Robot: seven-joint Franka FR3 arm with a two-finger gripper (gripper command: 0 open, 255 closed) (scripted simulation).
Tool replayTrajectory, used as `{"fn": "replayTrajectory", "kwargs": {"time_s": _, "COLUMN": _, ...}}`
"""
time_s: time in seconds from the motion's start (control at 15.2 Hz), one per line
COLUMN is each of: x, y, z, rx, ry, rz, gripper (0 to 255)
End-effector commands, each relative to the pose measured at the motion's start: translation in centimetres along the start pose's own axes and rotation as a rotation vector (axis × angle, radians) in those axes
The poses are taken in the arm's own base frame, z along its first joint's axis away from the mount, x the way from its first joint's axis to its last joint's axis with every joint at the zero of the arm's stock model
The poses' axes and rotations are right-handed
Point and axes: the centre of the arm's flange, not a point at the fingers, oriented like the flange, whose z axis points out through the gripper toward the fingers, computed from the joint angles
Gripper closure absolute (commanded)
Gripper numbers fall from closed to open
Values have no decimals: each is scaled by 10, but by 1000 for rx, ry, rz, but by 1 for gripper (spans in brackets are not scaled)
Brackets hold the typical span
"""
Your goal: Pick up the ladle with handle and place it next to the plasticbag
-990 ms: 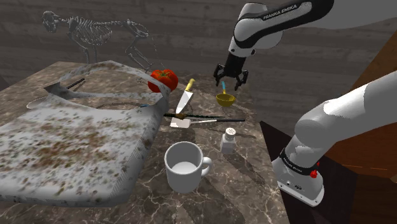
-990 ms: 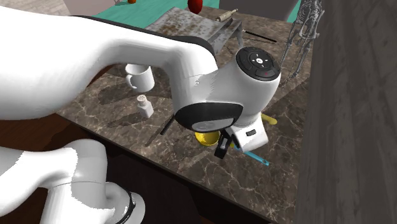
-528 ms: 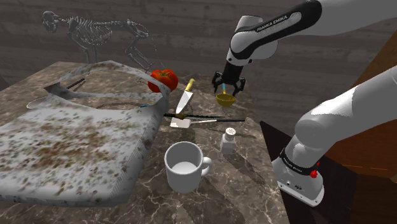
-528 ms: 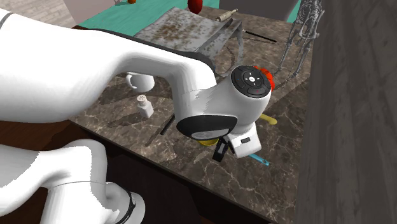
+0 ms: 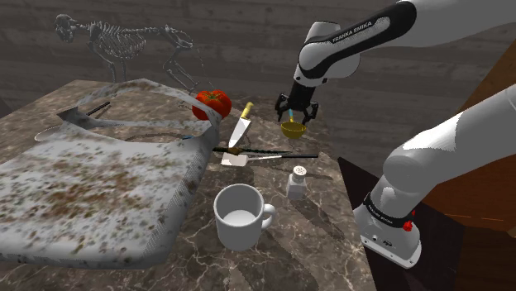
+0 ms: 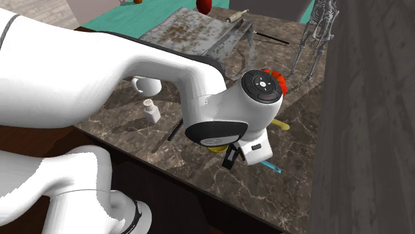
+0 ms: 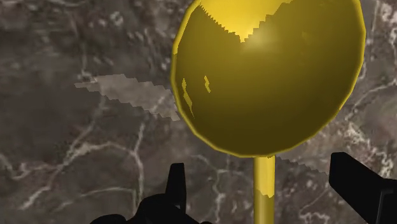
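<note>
Reaching steeply down, aiming gripper [image 5: 298, 114] at ladle [image 7: 267, 76] on table [image 5: 306, 248], holding fingers [image 7: 176, 183] apart astride handle [image 7: 264, 188], not touching.

1. I see the ladle [image 7: 267, 76] lying on the dark marbled desk [image 5: 281, 240], near its far edge towards the shoulder view's right. It has a round, glossy yellow bowl, a thin yellow stem and a teal end to the handle.
2. Its stem runs between the spread fingers of my pincer [image 7: 257, 162] and touches neither.
3. The plastic bag [image 5: 83, 182] is large, grey-white and speckled brown. It sprawls across the desk at the shoulder view's left, well apart from the ladle.
</note>
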Motion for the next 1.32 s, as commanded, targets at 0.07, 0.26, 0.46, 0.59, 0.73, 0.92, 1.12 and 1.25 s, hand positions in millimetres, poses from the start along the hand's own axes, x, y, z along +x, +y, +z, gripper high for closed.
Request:
{"fn": "replayTrajectory", "kwargs": {"time_s": 0.07, "x": 0, "y": 0, "z": 0, "rx": 0, "ry": 0, "rz": 0, "gripper": 255}}
{"fn": "replayTrajectory", "kwargs": {"time_s": 0.26, "x": 0, "y": 0, "z": 0, "rx": 0, "ry": 0, "rz": 0, "gripper": 255}}
{"fn": "replayTrajectory", "kwargs": {"time_s": 0.46, "x": 0, "y": 0, "z": 0, "rx": 0, "ry": 0, "rz": 0, "gripper": 255}}
{"fn": "replayTrajectory", "kwargs": {"time_s": 0.59, "x": 0, "y": 0, "z": 0, "rx": 0, "ry": 0, "rz": 0, "gripper": 255}}
{"fn": "replayTrajectory", "kwargs": {"time_s": 0.73, "x": -1, "y": -2, "z": -10, "rx": 0, "ry": 0, "rz": 0, "gripper": 255}}
{"fn": "replayTrajectory", "kwargs": {"time_s": 0.92, "x": -2, "y": -4, "z": -26, "rx": 0, "ry": 0, "rz": 0, "gripper": 255}}
{"fn": "replayTrajectory", "kwargs": {"time_s": 1.12, "x": -3, "y": -7, "z": -42, "rx": 0, "ry": 0, "rz": 0, "gripper": 255}}
{"fn": "replayTrajectory", "kwargs": {"time_s": 1.25, "x": -4, "y": -8, "z": -52, "rx": 0, "ry": 0, "rz": 0, "gripper": 255}}
